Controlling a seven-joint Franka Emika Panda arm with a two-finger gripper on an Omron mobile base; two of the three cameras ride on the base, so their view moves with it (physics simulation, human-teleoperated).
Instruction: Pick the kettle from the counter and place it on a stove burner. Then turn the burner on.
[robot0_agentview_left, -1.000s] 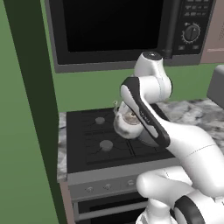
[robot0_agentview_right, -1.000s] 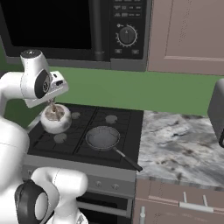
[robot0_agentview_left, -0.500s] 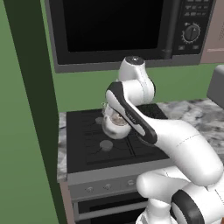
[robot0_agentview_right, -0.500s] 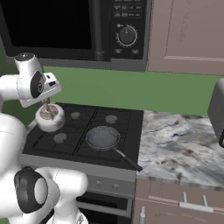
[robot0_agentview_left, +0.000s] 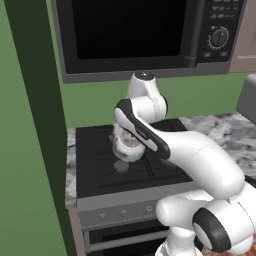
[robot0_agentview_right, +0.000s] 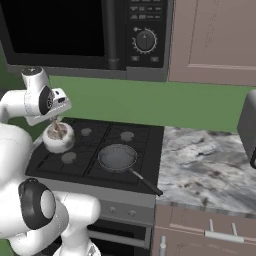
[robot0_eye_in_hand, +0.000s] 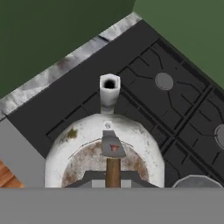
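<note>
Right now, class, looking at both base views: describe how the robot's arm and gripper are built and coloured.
The arm is glossy white, made of rounded, bulging segments with dark bands and black discs at the joints. The gripper sits under a boxy white hand; no cables visible, but a few small markings.

Kettle (robot0_eye_in_hand: 105, 144): white, rust-flecked, spout pointing to frame top, brown handle (robot0_eye_in_hand: 113, 171) across its top. Beneath: black stove grate (robot0_eye_in_hand: 175, 109), grey burner caps (robot0_eye_in_hand: 163, 81), marbled counter strip (robot0_eye_in_hand: 57, 72).

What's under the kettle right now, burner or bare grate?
Black stove grate lies below the kettle, held by the gripper. The kettle's body covers the spot directly beneath, so any burner cap there is hidden.
</note>
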